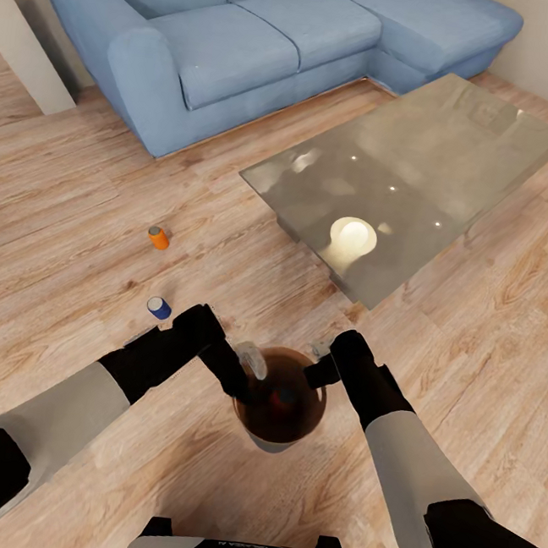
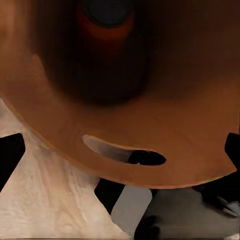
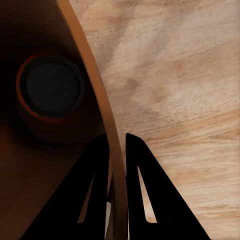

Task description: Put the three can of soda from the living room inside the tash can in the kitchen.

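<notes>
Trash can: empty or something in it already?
Not empty. One orange can stands upright inside the trash can, grey top up in both wrist views. An orange can and a blue can lie on the floor.

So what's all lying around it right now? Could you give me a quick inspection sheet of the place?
Surface: light wood floor.
Job's things: trash can held between the arms, with an orange can inside; another orange can and a blue can on the floor, apart.
Clutter: nothing seen.
Grippers: right gripper clamped on the bin's wall; left gripper at the rim, grip unclear.
Cables: nothing seen.
Surroundings: blue corner sofa, glass coffee table.
</notes>
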Tool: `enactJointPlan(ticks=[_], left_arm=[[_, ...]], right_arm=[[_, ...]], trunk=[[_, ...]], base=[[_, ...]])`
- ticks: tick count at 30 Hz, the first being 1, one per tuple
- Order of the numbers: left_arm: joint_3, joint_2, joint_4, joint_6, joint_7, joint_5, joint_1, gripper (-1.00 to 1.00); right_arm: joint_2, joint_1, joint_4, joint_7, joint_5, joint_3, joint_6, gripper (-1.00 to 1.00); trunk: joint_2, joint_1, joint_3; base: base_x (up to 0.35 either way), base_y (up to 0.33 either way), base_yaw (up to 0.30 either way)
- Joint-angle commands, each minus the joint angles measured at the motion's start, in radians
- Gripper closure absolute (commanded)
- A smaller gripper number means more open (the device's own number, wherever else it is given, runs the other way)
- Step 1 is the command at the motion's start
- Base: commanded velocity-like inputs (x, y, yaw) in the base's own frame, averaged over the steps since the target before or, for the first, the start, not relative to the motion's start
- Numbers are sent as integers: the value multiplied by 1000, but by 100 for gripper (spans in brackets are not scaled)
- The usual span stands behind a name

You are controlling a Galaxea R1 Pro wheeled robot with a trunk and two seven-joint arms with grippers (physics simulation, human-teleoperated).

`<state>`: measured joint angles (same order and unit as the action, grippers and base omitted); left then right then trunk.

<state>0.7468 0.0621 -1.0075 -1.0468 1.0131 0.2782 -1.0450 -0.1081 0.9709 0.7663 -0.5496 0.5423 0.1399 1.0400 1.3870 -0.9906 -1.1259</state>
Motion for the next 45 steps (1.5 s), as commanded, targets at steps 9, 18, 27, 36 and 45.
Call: enactJointPlan(ticks=[9, 18, 27, 36, 45], left_arm=[[-419, 198, -50, 124, 167, -72, 30, -100], [-737, 222, 23, 185, 197, -64, 35, -100], [-874, 206, 168, 403, -492, -70, 113, -100], [-886, 152, 319, 703, -936, -157, 254, -100], [-879, 147, 353, 831, -831, -194, 401, -100]], right_arm=[[3, 0, -1, -7, -29, -21, 7, 100], [7, 0, -1, -7, -29, -29, 7, 100], [82, -1, -1, -17, -32, -87, 7, 100], [149, -4, -2, -22, -29, -161, 7, 100], [177, -49, 0, -25, -30, -166, -43, 100]], trunk=[[0, 0, 0], [0, 0, 0], [0, 0, 0], [0, 0, 0], [0, 0, 0]], base=[[0, 0, 0], [0, 0, 0], [0, 0, 0], [0, 0, 0], [0, 0, 0]])
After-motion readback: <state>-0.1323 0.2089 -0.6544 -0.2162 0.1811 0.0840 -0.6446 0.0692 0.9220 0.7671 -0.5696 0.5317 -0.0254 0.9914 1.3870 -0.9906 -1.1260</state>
